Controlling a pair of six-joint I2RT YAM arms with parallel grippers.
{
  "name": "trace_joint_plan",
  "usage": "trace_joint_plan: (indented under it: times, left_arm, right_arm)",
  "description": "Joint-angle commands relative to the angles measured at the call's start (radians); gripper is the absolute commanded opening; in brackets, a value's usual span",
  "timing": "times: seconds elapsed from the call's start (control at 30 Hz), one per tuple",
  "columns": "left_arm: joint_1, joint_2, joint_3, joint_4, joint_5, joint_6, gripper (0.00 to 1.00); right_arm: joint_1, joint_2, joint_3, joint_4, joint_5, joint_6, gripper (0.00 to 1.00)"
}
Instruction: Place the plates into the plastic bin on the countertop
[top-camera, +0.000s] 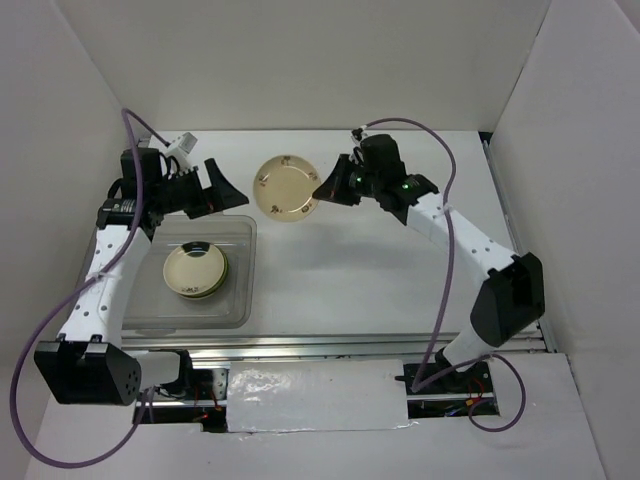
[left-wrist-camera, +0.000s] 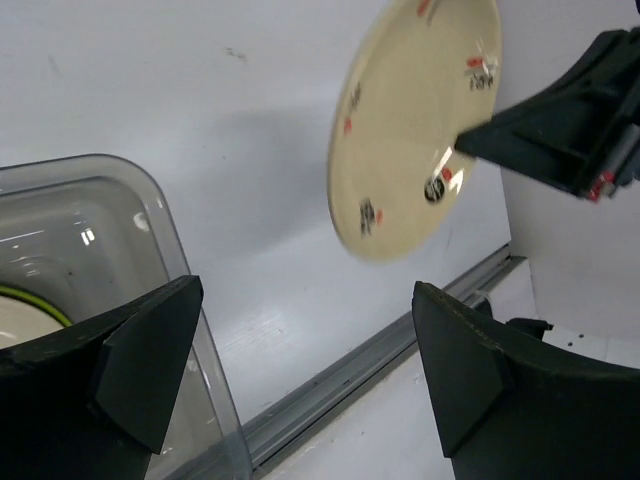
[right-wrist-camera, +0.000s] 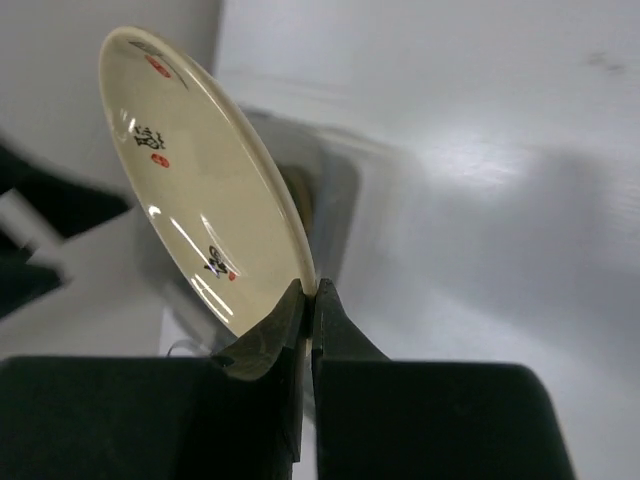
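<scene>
My right gripper (top-camera: 325, 190) is shut on the rim of a cream plate (top-camera: 284, 187) with dark and red marks and holds it above the countertop (top-camera: 380, 280), just right of the bin. The right wrist view shows the plate (right-wrist-camera: 200, 180) tilted on edge, pinched between the fingertips (right-wrist-camera: 312, 292). My left gripper (top-camera: 232, 190) is open and empty, over the far right corner of the clear plastic bin (top-camera: 240, 300), facing the plate (left-wrist-camera: 410, 130). In the bin lies a stack of plates with a cream one on top (top-camera: 194, 270) and a lime green rim below.
White walls enclose the table on the left, back and right. A metal rail (left-wrist-camera: 380, 360) runs along the countertop's near edge. The bin wall (left-wrist-camera: 190, 330) is close to my left fingers. The arm bases stand at the near edge.
</scene>
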Motion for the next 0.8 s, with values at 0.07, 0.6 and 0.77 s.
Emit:
trace_joint_plan:
  times: [0.07, 0.6, 0.77]
  left_arm:
    - [-0.063, 0.035, 0.064, 0.053, 0.084, 0.02, 0.99]
    - [-0.115, 0.007, 0.017, 0.008, 0.028, 0.025, 0.11]
    - [-0.071, -0.066, 0.002, -0.124, -0.402, -0.144, 0.0]
  right_arm:
    - [0.023, -0.094, -0.177, 0.209, -0.34, 0.0, 0.0]
    - [0.06, -0.085, -0.17, 0.351, -0.414, 0.12, 0.0]
    - [0.038, -0.145, -0.225, 0.303, -0.316, 0.09, 0.96]
